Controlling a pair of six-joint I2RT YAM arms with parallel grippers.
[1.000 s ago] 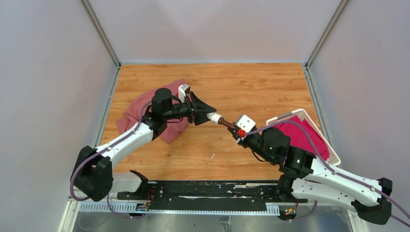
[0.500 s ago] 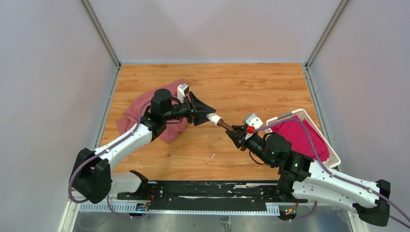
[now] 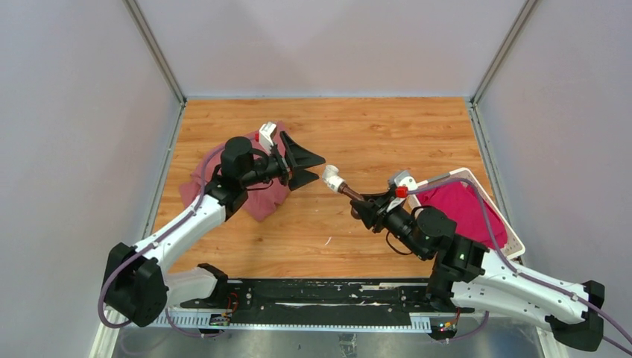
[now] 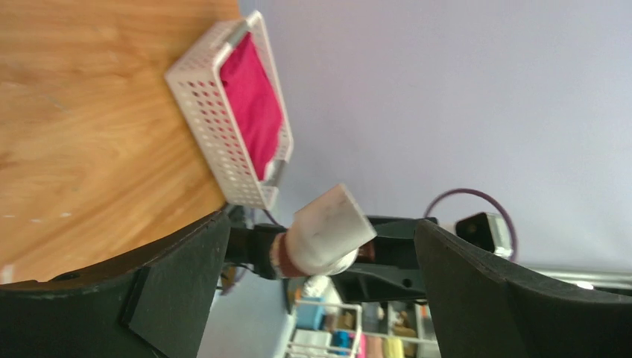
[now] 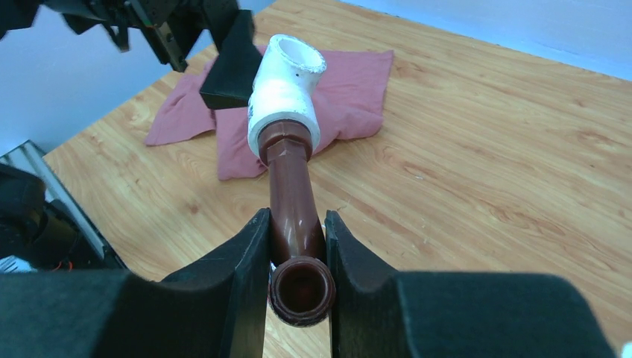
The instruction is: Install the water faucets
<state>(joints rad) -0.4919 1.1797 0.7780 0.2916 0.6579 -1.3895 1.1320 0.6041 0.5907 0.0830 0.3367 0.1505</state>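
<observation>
A dark reddish-brown tap (image 5: 293,209) has a white plastic pipe fitting (image 5: 285,97) on its far end. My right gripper (image 5: 298,239) is shut on the tap's near end and holds it above the wooden table. In the top view the tap (image 3: 349,192) and fitting (image 3: 332,179) point up-left from the right gripper (image 3: 363,203). My left gripper (image 3: 319,168) is open, its fingertips just left of the fitting and not touching it. In the left wrist view the fitting (image 4: 332,227) shows in the wide gap of the left gripper (image 4: 322,227).
A pink-red cloth (image 3: 205,179) lies crumpled on the table under the left arm. A white slatted basket (image 3: 514,242) holding another red cloth (image 3: 454,205) stands at the right edge, beside the right arm. Grey walls enclose the wooden table (image 3: 373,127).
My left gripper has opened, let go of the white fitting and drawn back to the left. My right gripper has turned at the wrist, still holding the tap.
</observation>
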